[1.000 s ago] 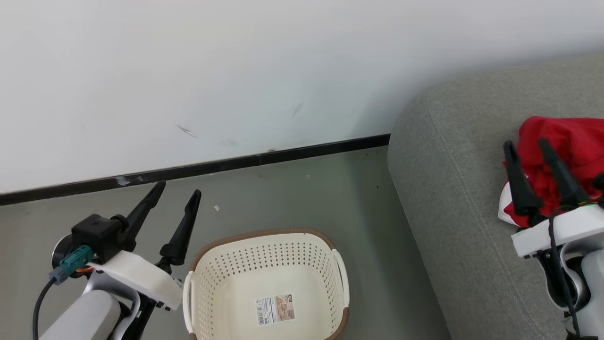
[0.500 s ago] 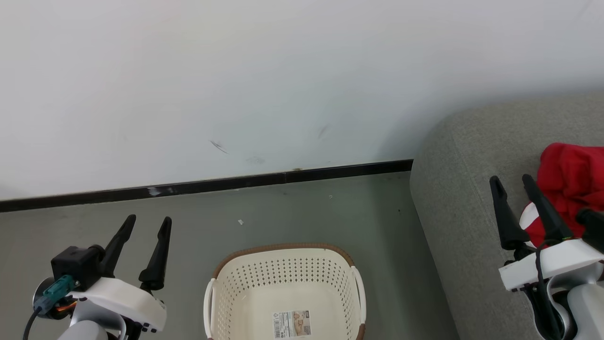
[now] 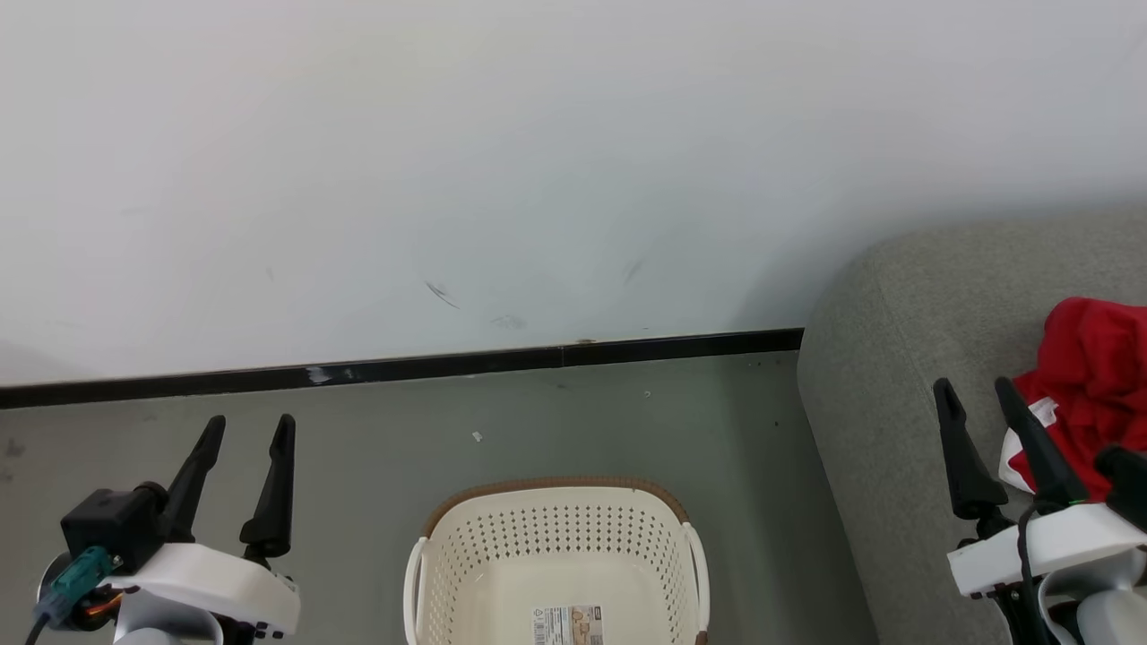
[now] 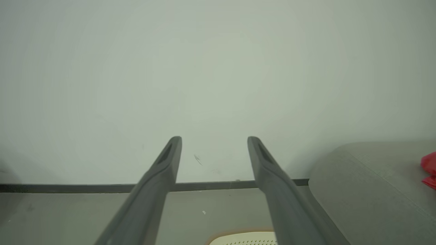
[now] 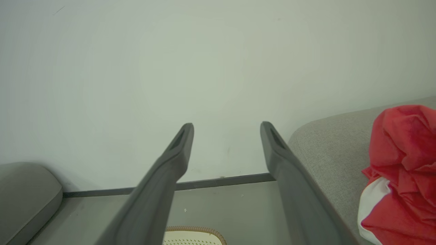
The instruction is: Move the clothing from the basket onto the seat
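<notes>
The red clothing (image 3: 1089,385) lies bunched on the grey-green seat (image 3: 887,376) at the far right, a white panel showing at its near left edge. The cream laundry basket (image 3: 556,537) stands on the grey floor (image 3: 538,430) left of the seat and apart from it. Its brown woven-look rim faces the wall and a printed label (image 3: 569,624) lies on its bottom.

The left end effector (image 3: 251,421) hangs over the floor to the left of the basket, its two dark fingers spread apart with nothing between them, pointing toward the black baseboard (image 3: 403,365) and the white wall (image 3: 538,161). The right end effector (image 3: 972,385) is over the seat's left part, just left of the clothing, its fingers likewise apart and gripping nothing. From the right wrist, the clothing shows to the right of the fingers, clear of them, and another grey cushion (image 5: 24,190) sits at the far left.
</notes>
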### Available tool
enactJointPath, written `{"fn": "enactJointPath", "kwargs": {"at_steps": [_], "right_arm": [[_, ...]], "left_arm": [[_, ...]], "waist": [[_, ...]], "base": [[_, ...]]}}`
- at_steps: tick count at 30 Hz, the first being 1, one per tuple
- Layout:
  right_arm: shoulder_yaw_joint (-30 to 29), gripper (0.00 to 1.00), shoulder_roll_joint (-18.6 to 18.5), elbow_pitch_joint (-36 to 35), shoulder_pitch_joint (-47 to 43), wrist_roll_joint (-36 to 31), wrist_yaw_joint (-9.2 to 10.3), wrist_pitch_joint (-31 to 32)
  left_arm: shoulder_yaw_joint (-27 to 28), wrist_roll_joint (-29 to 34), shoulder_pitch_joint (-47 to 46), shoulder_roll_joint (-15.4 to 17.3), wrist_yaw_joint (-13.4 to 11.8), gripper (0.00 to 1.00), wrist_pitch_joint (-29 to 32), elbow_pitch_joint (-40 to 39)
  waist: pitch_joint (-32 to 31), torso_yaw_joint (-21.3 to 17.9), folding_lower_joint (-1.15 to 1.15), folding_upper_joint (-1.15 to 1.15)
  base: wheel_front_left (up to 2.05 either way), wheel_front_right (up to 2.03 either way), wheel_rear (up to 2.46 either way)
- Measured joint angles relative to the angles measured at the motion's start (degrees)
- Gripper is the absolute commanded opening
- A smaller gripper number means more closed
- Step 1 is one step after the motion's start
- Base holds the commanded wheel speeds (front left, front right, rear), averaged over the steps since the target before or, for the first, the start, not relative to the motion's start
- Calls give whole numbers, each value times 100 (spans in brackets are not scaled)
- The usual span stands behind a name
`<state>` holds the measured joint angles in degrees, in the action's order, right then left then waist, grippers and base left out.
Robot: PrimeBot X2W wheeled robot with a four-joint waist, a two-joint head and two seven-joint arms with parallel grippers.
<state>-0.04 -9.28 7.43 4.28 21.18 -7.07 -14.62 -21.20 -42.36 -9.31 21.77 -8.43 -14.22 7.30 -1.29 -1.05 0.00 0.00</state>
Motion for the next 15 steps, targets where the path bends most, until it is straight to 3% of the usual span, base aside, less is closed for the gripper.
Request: {"fn": "enactJointPath", "kwargs": {"at_steps": [15], "right_arm": [[-22,100,215,-168,-205,-270,0,0]], "left_arm": [[534,301,602,-240,78,100,-7,-260]], "waist": [[-7,1,0,0]], "base": [[0,0,0]]}}
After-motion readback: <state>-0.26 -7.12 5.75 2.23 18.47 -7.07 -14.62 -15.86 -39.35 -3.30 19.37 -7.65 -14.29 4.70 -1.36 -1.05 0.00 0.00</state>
